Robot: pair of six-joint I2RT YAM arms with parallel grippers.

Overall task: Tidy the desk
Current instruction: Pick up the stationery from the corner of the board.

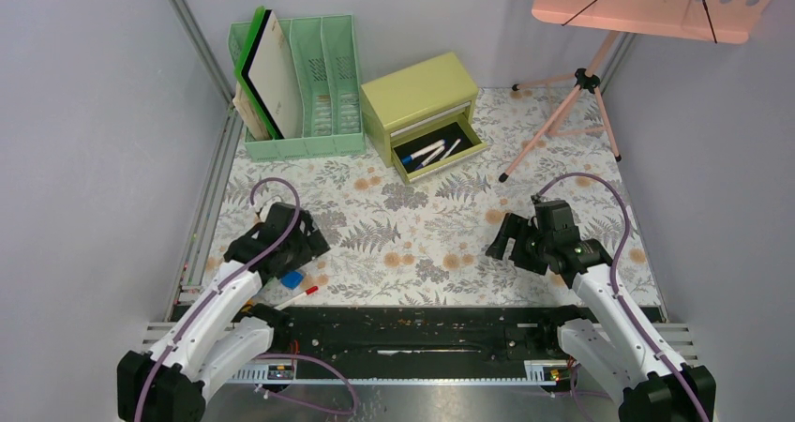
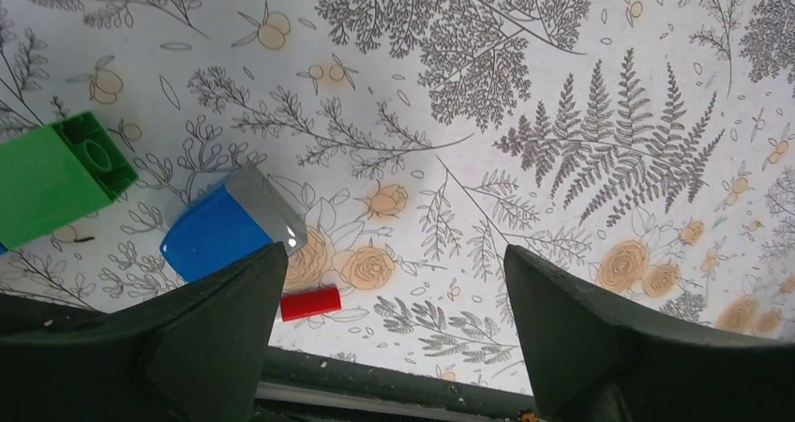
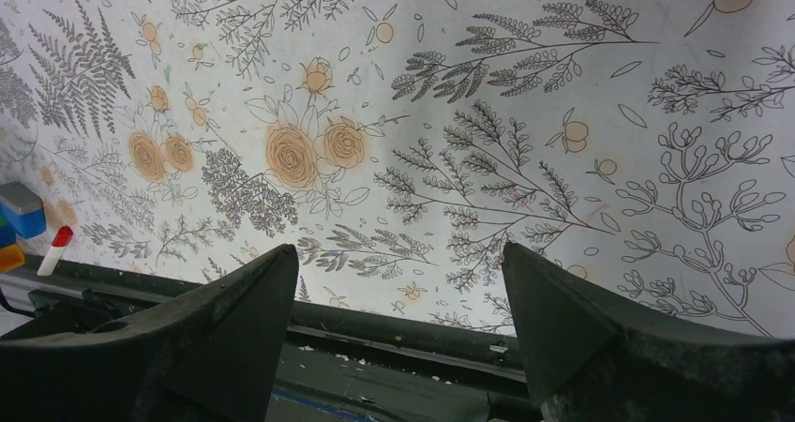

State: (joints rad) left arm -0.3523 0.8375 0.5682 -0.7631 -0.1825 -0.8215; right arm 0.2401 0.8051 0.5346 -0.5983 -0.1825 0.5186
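The desk (image 1: 422,244) spreads out, fern-printed, before me. At its eight o'clock the left gripper (image 2: 394,281) hovers, jaws wide apart and empty, above a blue-and-grey block (image 2: 230,227), possibly an eraser, a green brick (image 2: 56,183) and a red-capped pen (image 1: 298,295), likely next for tidying. At four o'clock the right gripper (image 3: 398,281) hangs idle, jaws also apart. The open drawer (image 1: 448,164) at twelve holds pens (image 1: 424,152).

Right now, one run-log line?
left jaws open, empty | right jaws open, empty | blue object, red-capped pen loose on desk | drawer open
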